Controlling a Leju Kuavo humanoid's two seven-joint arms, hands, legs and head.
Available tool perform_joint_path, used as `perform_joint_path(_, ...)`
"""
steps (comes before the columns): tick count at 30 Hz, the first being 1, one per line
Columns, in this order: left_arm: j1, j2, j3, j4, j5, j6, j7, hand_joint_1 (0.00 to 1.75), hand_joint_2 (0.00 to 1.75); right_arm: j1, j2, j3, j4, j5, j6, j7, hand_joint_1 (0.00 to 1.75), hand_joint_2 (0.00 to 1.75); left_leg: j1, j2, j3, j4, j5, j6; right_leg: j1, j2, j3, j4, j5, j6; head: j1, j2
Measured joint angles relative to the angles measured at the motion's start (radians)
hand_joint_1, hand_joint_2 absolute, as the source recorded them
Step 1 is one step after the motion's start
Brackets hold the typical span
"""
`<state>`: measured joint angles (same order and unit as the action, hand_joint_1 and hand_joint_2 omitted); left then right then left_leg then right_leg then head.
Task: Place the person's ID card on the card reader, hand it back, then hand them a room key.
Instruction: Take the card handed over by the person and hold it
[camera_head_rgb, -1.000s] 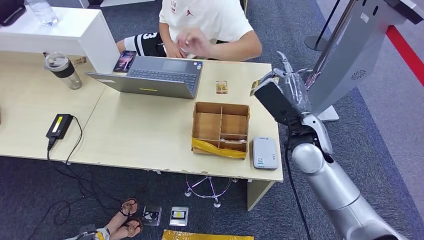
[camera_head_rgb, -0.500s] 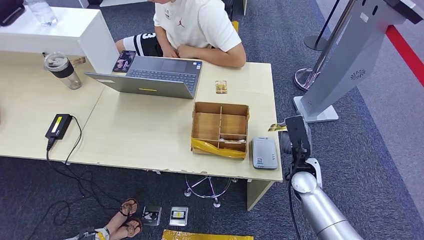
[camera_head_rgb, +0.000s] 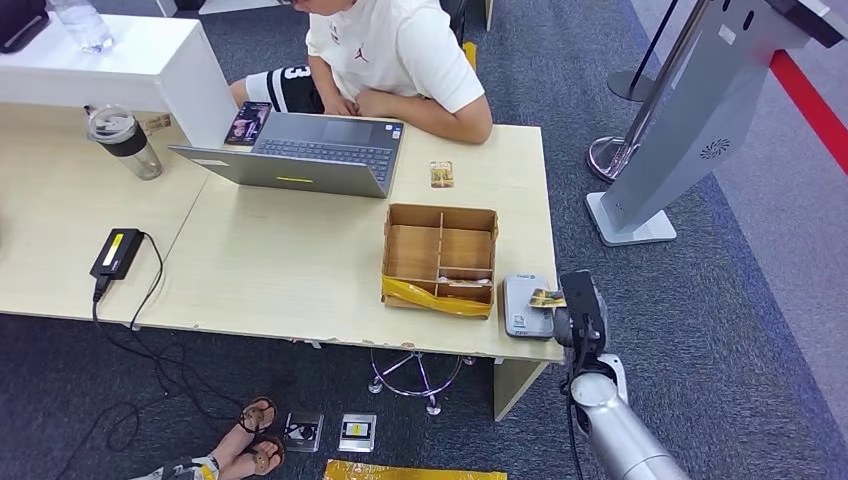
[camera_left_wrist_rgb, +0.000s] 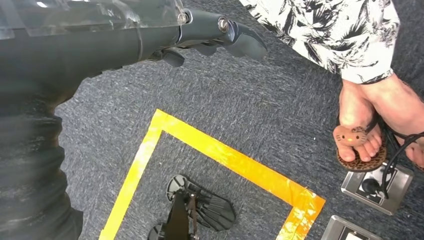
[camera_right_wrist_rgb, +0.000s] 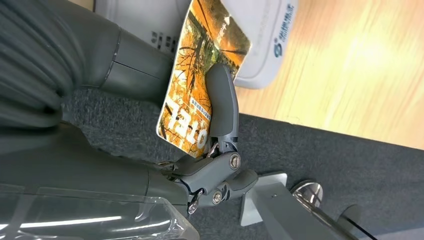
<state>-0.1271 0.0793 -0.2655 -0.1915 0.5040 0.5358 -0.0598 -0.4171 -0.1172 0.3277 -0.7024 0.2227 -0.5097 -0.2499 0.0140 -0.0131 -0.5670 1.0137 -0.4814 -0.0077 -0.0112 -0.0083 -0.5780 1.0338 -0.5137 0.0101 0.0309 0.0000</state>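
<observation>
Orange ID card (camera_right_wrist_rgb: 202, 75) with an autumn-tree print, right hand (camera_right_wrist_rgb: 150, 100) pinching it between thumb and finger, hovering over the white card reader (camera_head_rgb: 526, 306) at the pale wooden desk's (camera_head_rgb: 290, 265) near right corner, left hand (camera_left_wrist_rgb: 150, 35) hanging slack and holding nothing, over grey carpet (camera_left_wrist_rgb: 260, 95).

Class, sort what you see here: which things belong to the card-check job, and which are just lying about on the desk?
Belonging to the job:
right hand
ID card, pinched in its fingers
card reader
person

Just lying about:
laptop
divided cardboard box
lidded cup
black power adapter
</observation>
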Motion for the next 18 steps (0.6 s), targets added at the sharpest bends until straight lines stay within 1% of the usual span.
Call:
perform_joint_path(14,0.000,-0.015,0.000,0.000,0.009,0.040,0.031,0.00,1.75,-0.015,0.034,0.000,0.076,-0.020,0.007,-0.031,1.75,1.75,0.000,0.001,0.001,0.000,0.000,0.000,0.000,0.001,0.001,0.000,0.000,0.000,0.000,0.000)
perform_joint_path(18,0.000,-0.020,0.000,0.000,0.016,0.052,0.042,0.00,1.75,-0.026,0.039,-0.001,0.088,-0.093,0.007,-0.060,1.75,1.75,0.000,0.002,0.002,0.000,0.000,0.000,0.000,0.002,0.001,0.000,0.001,0.000,0.000,0.000)
